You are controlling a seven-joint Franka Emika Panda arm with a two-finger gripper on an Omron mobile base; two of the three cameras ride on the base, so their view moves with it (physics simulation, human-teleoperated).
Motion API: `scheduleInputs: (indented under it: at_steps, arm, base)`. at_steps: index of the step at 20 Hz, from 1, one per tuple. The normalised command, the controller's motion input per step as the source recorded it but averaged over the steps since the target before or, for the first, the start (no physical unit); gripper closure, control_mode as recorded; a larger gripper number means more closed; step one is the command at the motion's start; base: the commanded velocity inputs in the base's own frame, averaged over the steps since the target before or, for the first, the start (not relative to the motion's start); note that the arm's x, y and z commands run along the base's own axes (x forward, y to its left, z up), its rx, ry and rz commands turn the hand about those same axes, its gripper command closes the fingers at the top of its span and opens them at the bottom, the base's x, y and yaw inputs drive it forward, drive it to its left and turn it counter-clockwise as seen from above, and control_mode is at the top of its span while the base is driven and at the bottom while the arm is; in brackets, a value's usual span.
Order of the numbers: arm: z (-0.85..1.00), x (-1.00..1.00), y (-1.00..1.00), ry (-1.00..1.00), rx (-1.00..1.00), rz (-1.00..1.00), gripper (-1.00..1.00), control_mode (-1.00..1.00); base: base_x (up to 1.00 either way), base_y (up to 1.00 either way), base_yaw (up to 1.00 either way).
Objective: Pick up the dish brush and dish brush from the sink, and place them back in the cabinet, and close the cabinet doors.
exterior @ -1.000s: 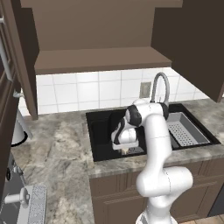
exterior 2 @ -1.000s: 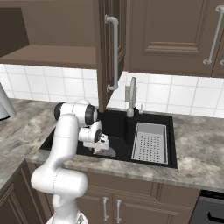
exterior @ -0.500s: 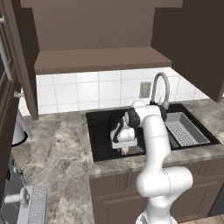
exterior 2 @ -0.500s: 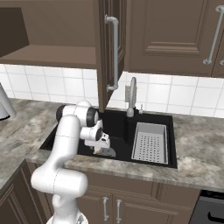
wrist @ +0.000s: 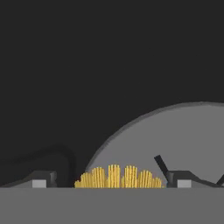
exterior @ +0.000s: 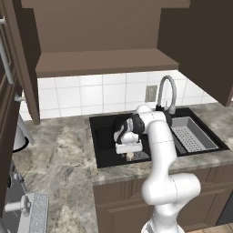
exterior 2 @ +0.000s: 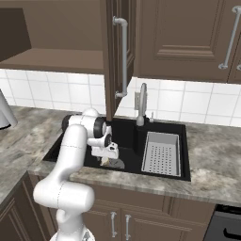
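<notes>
Gripper [wrist: 112,183]: jaws wide apart, holding nothing, low in the sink [exterior: 102,136], fingertips either side of yellow bristles.
Brush [wrist: 119,177]: yellow-headed one, lying on the sink floor at the edge of the grey drain [wrist: 183,140], between the fingertips; not yet gripped.
Second brush: black-handled; a thin dark stick near the right fingertip may be it, cannot tell.
Cabinet [exterior: 104,63]: shelf bare, doors [exterior 2: 117,56] open.
Progress: judged early; both brushes to lift and shelve, doors to shut.
</notes>
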Motion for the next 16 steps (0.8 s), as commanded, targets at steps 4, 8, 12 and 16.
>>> scheduleInputs:
  at_steps: [4,8,12,16]
  arm:
    - [-0.07,-0.01,0.00,0.05,0.00,-0.01,-1.00,-1.00]
    - [-0.01,-0.13,-0.02,0.00,0.00,-0.01,-1.00,-1.00]
    - [0.00,-0.22,-0.06,0.00,0.00,-0.03,-1.00,-1.00]
    - [0.00,-0.23,-0.05,0.00,0.00,-0.02,-1.00,-1.00]
  base:
    - [0.00,0.00,0.00]
    - [0.00,0.00,0.00]
    - [0.00,0.00,0.00]
    - [0.00,0.00,0.00]
